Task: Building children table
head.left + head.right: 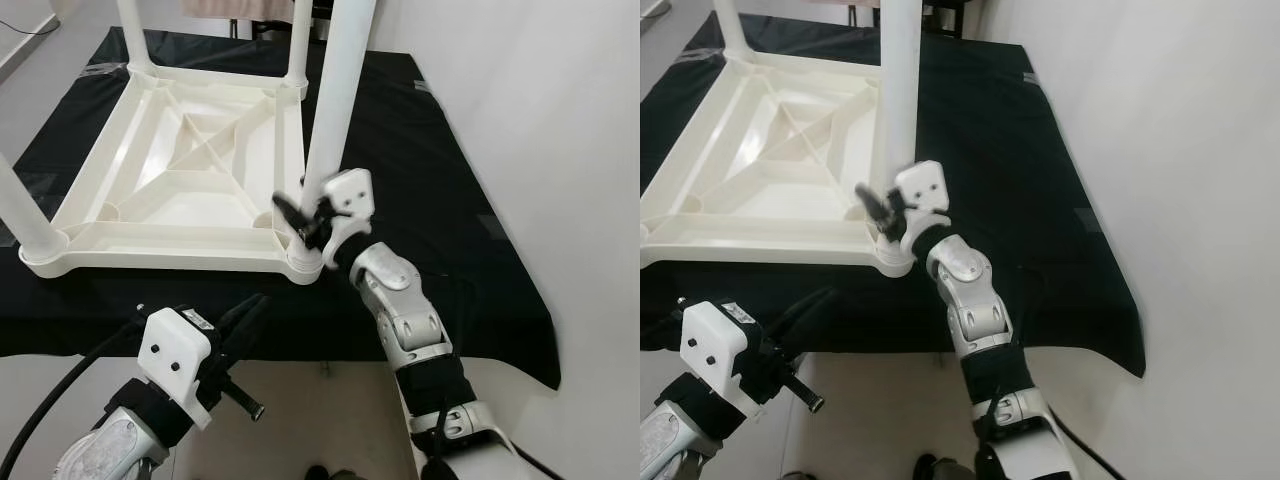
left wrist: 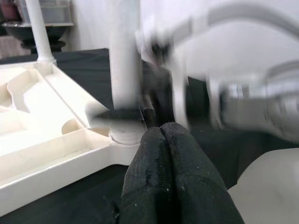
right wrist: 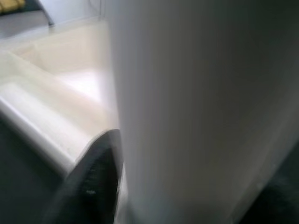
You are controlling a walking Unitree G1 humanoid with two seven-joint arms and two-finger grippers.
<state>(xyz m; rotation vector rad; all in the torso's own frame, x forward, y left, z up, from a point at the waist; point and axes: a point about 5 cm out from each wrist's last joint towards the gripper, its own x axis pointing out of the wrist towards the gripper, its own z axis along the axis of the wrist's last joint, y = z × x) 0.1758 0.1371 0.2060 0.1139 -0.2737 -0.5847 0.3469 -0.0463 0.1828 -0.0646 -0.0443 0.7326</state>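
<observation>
Left eye view: a white plastic tabletop [image 1: 180, 170] lies upside down on a counter [image 1: 420, 180] covered in black cloth. White legs stand up from its corner sockets. The near right leg [image 1: 338, 100] rises from the socket at the near right corner, tilted slightly. The right gripper [image 1: 305, 215] is at the foot of this leg, just above the socket, one black finger [image 1: 288, 210] sticking out to the left of the leg; the fingers appear spread about the leg. Another leg [image 1: 25, 215] stands at the near left corner, and two more at the far corners. The left gripper [image 1: 245, 315] is held above the counter's front edge, apart from the tabletop, its fingers pressed together.

Right eye view: the same scene, with the right gripper [image 1: 880, 210] against the base of the near right leg [image 1: 902, 80] and the silver right arm reaching up from below. The left gripper's white wrist block sits low at the left.

Left wrist view: the left fingers [image 2: 173, 172] lie tight against each other, pointing at the near right corner socket [image 2: 125, 135]. The leg [image 2: 124, 51] stands in that socket, and the blurred right arm is beside it.

Right wrist view: the leg [image 3: 196, 107] is very close and blurred, with one dark finger [image 3: 93, 182] beside it and the tabletop's rim [image 3: 42, 126] behind.
</observation>
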